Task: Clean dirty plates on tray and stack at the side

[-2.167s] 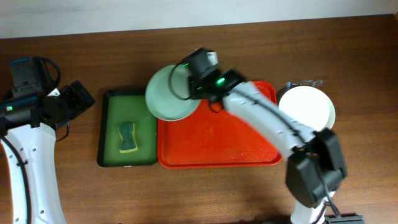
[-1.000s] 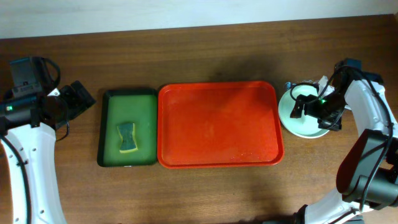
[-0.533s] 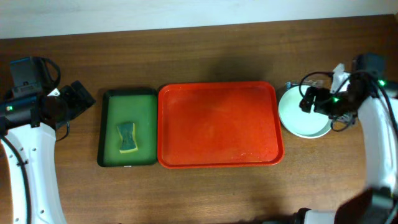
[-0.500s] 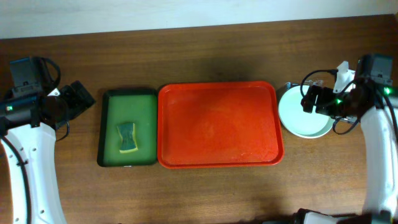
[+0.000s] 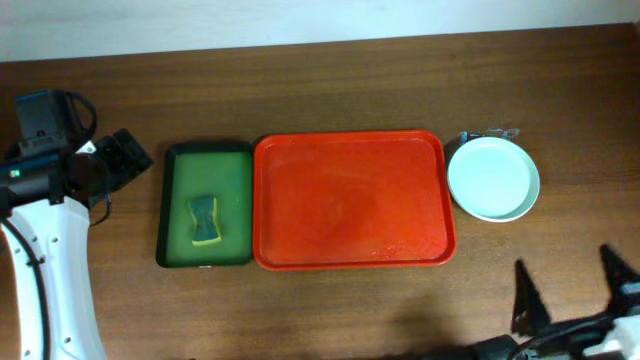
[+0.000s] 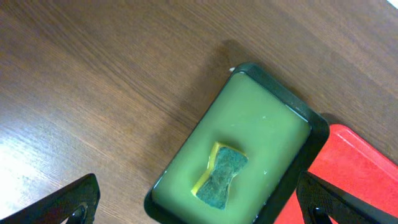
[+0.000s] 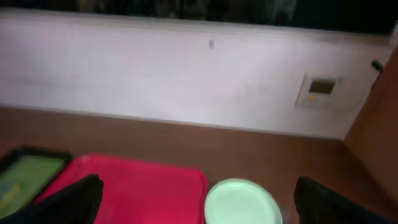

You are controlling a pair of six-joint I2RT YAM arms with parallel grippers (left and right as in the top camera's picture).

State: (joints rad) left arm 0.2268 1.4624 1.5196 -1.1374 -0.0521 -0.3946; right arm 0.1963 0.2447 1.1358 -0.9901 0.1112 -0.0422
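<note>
The red-orange tray (image 5: 350,200) lies mid-table with nothing on it, and it also shows in the right wrist view as the tray (image 7: 134,183). To its right on the wood sits a pale mint plate (image 5: 493,179), seen from above as one clean round disc; how many are stacked I cannot tell. My right gripper (image 5: 570,290) is at the front right edge, open and empty, well short of the plate (image 7: 241,202). My left gripper (image 5: 122,158) hovers left of the green tray (image 5: 205,205), open and empty (image 6: 198,186).
The dark green tray (image 6: 239,162) holds a green and yellow sponge (image 6: 222,176), also seen as the sponge (image 5: 206,221). A small metal clip (image 5: 488,134) lies behind the plate. A white wall (image 7: 186,74) rises behind the table's far edge.
My right arm has drawn back from the plate to the table's front right edge, leaving the plate on the wood. The left arm has not moved.
</note>
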